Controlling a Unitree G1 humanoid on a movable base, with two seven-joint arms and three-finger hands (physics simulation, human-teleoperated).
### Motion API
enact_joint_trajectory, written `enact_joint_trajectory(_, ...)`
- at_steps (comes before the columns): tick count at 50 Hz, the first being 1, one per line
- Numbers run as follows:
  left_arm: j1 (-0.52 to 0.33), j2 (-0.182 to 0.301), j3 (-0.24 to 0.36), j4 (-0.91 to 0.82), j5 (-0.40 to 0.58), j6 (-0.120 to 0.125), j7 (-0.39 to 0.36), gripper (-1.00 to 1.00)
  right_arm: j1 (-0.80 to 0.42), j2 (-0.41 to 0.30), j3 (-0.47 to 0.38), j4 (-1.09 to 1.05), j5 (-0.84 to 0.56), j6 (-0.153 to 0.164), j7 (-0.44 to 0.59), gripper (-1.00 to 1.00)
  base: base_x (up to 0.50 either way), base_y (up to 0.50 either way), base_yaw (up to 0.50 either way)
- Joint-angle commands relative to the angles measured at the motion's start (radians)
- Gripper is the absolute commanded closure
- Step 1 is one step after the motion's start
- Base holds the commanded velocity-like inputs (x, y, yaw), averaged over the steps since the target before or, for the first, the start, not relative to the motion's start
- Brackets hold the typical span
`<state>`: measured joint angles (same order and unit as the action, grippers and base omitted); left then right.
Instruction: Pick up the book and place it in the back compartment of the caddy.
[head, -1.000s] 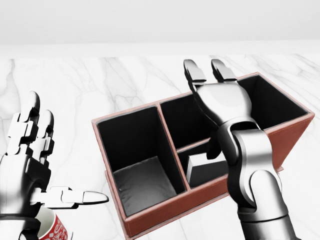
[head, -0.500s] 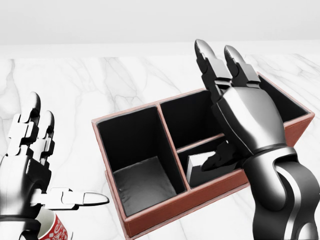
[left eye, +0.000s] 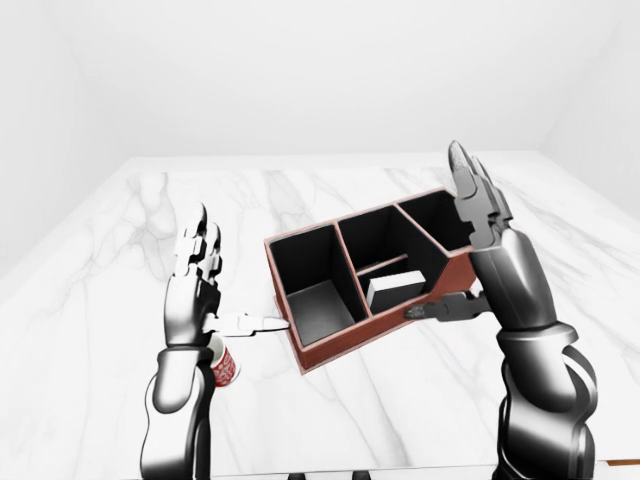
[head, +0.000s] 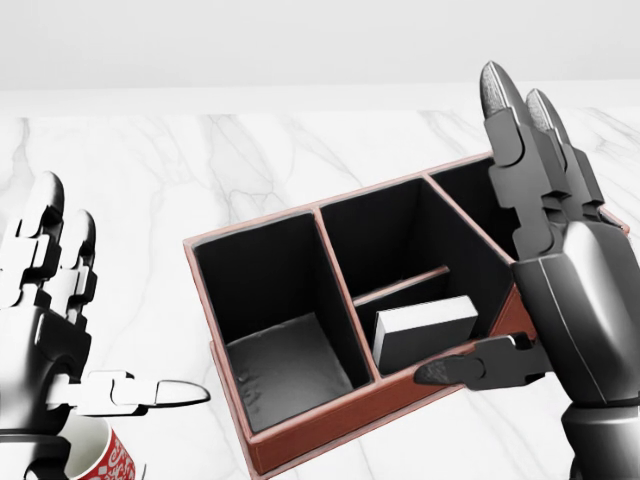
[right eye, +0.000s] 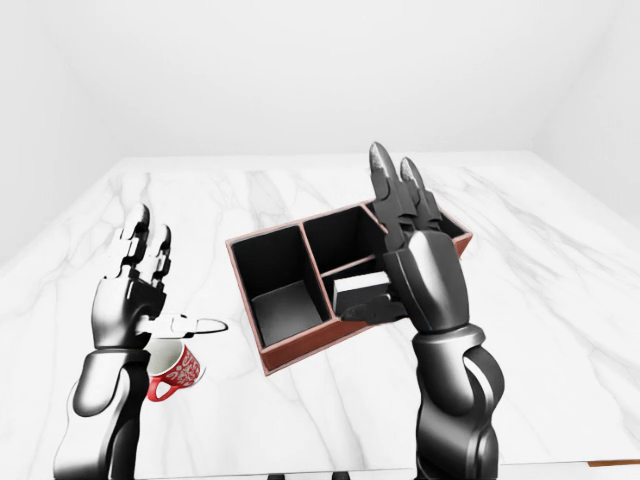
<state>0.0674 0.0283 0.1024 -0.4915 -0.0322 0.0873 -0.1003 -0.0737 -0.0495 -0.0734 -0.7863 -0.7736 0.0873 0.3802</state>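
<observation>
Book (head: 424, 329) lying in the near section of the middle compartment of a red-brown caddy (head: 330, 425) on a marble table (head: 200, 170); right hand (head: 545, 270) raised beside it, fingers spread, empty; left hand (head: 50, 340) likewise splayed above a red patterned mug (right eye: 172, 368).

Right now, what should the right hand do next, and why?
Probably draw the right hand rightward, clear of the caddy: it is open and empty, and the book already lies in the small middle compartment, lower in the head view.
</observation>
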Motion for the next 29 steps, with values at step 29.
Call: enact_joint_trajectory(29, -0.008, 0.005, 0.030, -0.068, -0.032, 0.000, 0.000, -1.00, 0.029, 0.280, -0.284, -0.261, 0.224, 0.000, 0.292, -1.00, 0.00, 0.00, 0.00)
